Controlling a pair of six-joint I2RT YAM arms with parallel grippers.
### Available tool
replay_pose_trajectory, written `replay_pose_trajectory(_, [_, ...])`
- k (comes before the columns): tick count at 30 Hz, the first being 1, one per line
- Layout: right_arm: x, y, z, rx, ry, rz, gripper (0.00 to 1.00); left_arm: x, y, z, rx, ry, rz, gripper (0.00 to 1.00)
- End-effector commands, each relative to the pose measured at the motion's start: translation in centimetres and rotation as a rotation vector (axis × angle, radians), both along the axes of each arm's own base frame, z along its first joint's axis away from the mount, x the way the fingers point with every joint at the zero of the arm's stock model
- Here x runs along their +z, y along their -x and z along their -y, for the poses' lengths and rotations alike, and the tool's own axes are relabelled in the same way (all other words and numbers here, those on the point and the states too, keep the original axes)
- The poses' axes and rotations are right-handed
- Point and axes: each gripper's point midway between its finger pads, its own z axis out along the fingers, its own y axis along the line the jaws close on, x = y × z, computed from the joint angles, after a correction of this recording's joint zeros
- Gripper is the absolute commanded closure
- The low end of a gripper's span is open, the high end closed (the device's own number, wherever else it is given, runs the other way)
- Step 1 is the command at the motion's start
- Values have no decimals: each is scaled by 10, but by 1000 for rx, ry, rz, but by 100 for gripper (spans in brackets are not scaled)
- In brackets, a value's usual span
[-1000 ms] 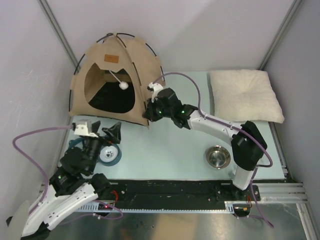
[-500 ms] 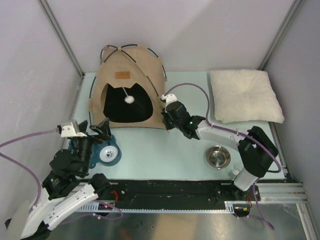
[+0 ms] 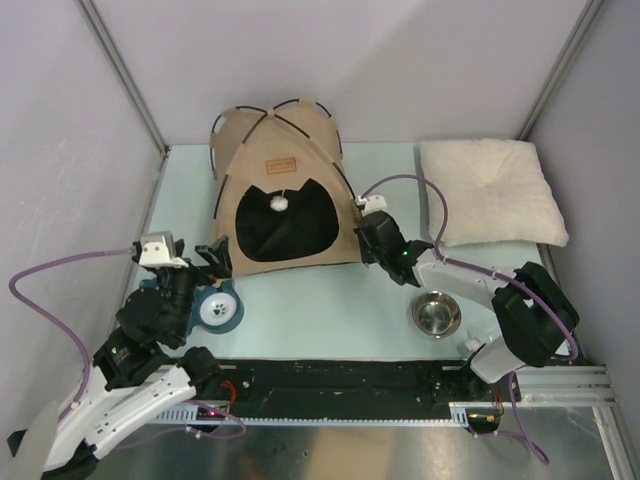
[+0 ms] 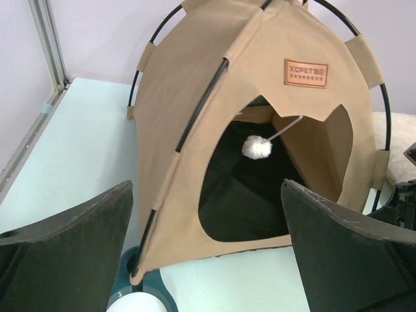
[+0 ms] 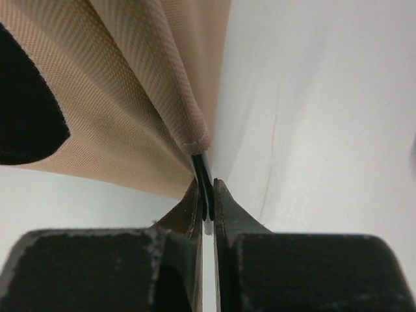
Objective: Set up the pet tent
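Note:
The pet tent [image 3: 285, 200] stands upright at the back of the mat, tan with black poles, its dark doorway facing the arms. A brown label [image 3: 279, 166] sits above the doorway and a white pompom [image 3: 277, 203] hangs in it. My right gripper [image 3: 362, 243] is at the tent's front right corner, shut on the black pole end [image 5: 203, 170] that sticks out of the fabric sleeve [image 5: 188, 133]. My left gripper [image 3: 215, 262] stands open in front of the tent's left corner, holding nothing. In the left wrist view the tent [image 4: 195, 117] fills the gap between the wide fingers [image 4: 78, 240].
A cream pillow [image 3: 490, 190] lies at the back right. A steel bowl [image 3: 436, 313] sits beside the right arm. A teal dish with a white bowl [image 3: 218, 307] lies under the left gripper, and the tent's front left corner rests on it [image 4: 140, 286].
The right gripper has pulled the tent's corner to the right and toward the arms. The tent has swung round and moved right, its doorway now facing front. The left gripper stays open.

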Motion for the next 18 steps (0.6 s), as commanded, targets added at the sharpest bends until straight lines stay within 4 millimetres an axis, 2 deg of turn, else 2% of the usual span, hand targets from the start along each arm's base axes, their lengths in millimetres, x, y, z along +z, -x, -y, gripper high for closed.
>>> replay_pose_trajectory(1, [-14, 13, 28, -84, 50, -46, 100, 8, -2, 2, 7, 24, 3, 0])
replay_pose_trajectory(3, [-14, 15, 28, -81, 49, -45, 93, 7, -4, 4, 5, 19, -5, 0])
replay_pose_trajectory(8, [6, 18, 17, -32, 13, 2, 55, 7, -6, 6, 4, 17, -12, 0])
replay_pose_trajectory(10, [18, 19, 12, -7, -14, 24, 44, 8, -6, 5, 8, 19, -11, 0])
replay_pose_trajectory(15, [52, 22, 9, 33, -81, 71, 26, 10, -6, 2, 17, 19, -11, 0])
replay_pose_trajectory(18, [76, 29, 8, 60, -124, 96, 21, 10, -9, 0, 34, 6, -24, 0])
